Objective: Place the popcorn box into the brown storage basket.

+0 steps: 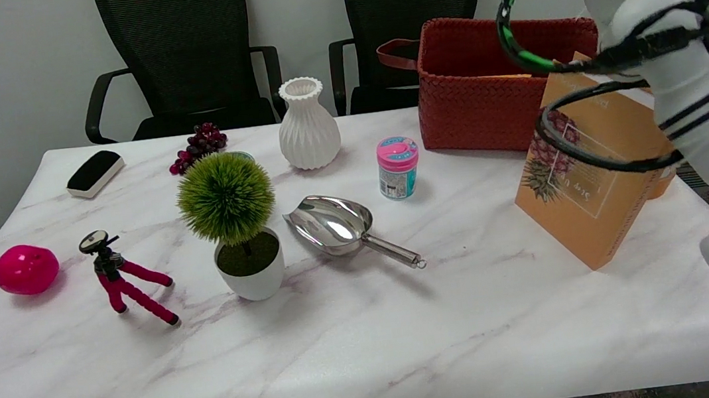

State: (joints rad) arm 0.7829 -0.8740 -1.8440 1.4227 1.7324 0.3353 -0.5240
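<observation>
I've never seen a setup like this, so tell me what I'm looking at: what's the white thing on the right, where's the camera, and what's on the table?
One camera looks down and across a marble-patterned table from its near side. The white shape at the right is a robot's right arm, wrapped in cables; its hand is hidden, so I cannot say whether it holds anything. Behind the arm stands a tilted orange popcorn box; behind it, a brown woven basket. Also there: a white vase, a pink-lidded jar, a metal scoop, a potted fake plant, grapes, a mini tripod, a pink ball and an eraser.
</observation>
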